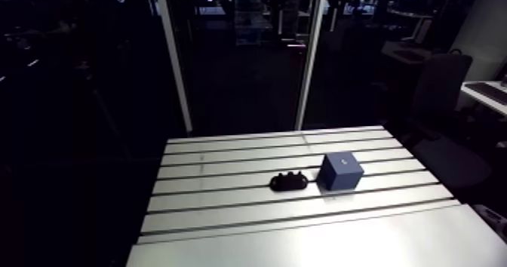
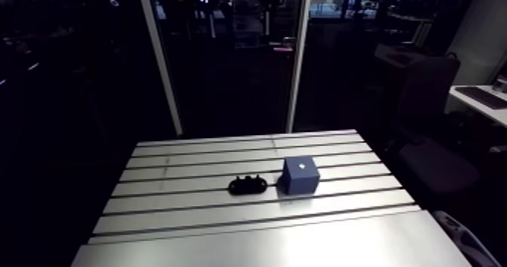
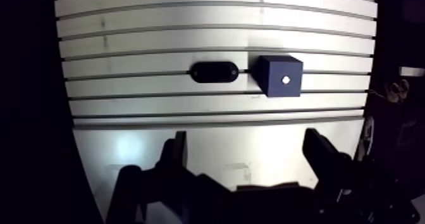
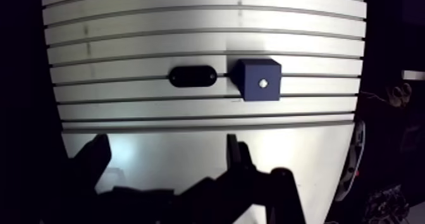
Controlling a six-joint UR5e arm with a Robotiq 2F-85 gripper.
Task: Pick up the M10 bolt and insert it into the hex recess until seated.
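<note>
Jaws spread and empty, I hovered well short of the blue block [image 3: 279, 76] beside the black oval piece [image 3: 215, 71], the bolt [image 3: 286, 80] maybe that pale speck on top, and a misjudged descent could knock the block askew.

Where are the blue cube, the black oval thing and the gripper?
blue cube [image 3: 280, 75]: wrist view, its top face.
black oval thing [image 3: 215, 71]: wrist view, its middle.
gripper [image 3: 246, 143]: wrist view, midway between its open fingers.

Bright glare on the table [image 3: 209, 144], darkness all around.
</note>
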